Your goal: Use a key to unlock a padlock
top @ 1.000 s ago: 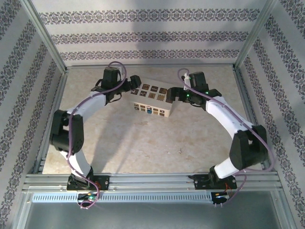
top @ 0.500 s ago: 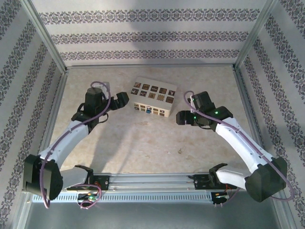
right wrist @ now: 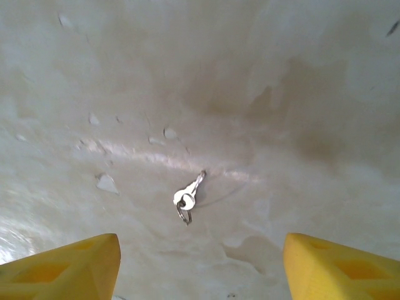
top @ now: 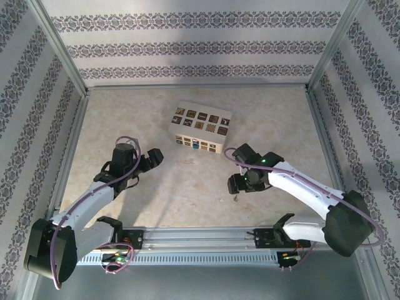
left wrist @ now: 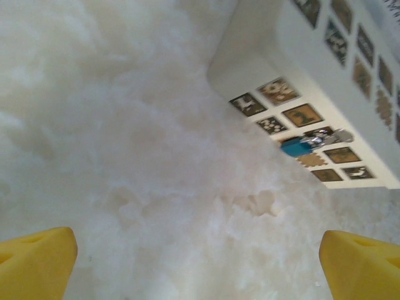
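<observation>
The small blue padlock (left wrist: pixel 299 146) with silvery parts lies against the front face of the cream box (left wrist: pixel 369 119); from above the padlock (top: pixel 196 145) is a blue speck at the box's near side. A silver key (right wrist: pixel 187 197) on a small ring lies flat on the table, and the key (top: pixel 235 199) shows near the front centre. My right gripper (right wrist: pixel 201 270) hovers over it, open, yellow fingertips (right wrist: pixel 62 269) wide on either side. The right gripper (top: pixel 236 183) sits just behind the key. My left gripper (left wrist: pixel 199 267) is open and empty, left gripper (top: pixel 153 157) left of and nearer than the box.
The cream box (top: pixel 200 125) with dark patterned squares stands at the back centre of the marbled table (top: pixel 187 187). Metal frame rails (top: pixel 200 237) run along the near edge, and patterned walls enclose the sides and back.
Both arms have drawn back from the box towards the near edge. The right gripper has come down over the key and its jaws have narrowed somewhat; the left gripper has swung left and towards the near edge.
</observation>
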Controlling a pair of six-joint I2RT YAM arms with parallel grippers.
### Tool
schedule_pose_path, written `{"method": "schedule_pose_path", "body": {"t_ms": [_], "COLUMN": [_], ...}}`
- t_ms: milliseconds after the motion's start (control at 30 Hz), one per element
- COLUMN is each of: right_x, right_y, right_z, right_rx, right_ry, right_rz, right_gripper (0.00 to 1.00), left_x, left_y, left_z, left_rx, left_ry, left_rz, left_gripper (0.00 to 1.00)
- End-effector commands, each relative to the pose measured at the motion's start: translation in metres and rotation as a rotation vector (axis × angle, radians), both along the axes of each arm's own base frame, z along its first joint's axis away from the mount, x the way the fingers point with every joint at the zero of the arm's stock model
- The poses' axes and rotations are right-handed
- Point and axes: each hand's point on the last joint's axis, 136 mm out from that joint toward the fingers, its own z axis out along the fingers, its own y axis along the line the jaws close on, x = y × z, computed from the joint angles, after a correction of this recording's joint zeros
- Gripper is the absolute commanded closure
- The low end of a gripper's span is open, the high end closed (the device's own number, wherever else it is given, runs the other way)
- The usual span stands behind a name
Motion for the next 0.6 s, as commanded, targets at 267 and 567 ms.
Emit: {"method": "schedule_pose_path", "body": {"t_ms": [267,567], "right_x": [-0.027,-0.022], "right_y": [0.005,0.019], "right_z": [-0.034,-0.047], "right_rx": [-0.1,-0.128], "right_ry": [0.138,0.169], "right_rz": [0.055,0.107], "right_gripper": [0.43,0.6], "left_x": [0.007,0.008], "left_y": [-0.001,-0.005], "left_z": [-0.01,-0.02], "left_rx": [-0.037,-0.042], "left_ry": [0.013,0.049], "left_rz": [0.025,0.019], "left_gripper": [0.01,0.01]}}
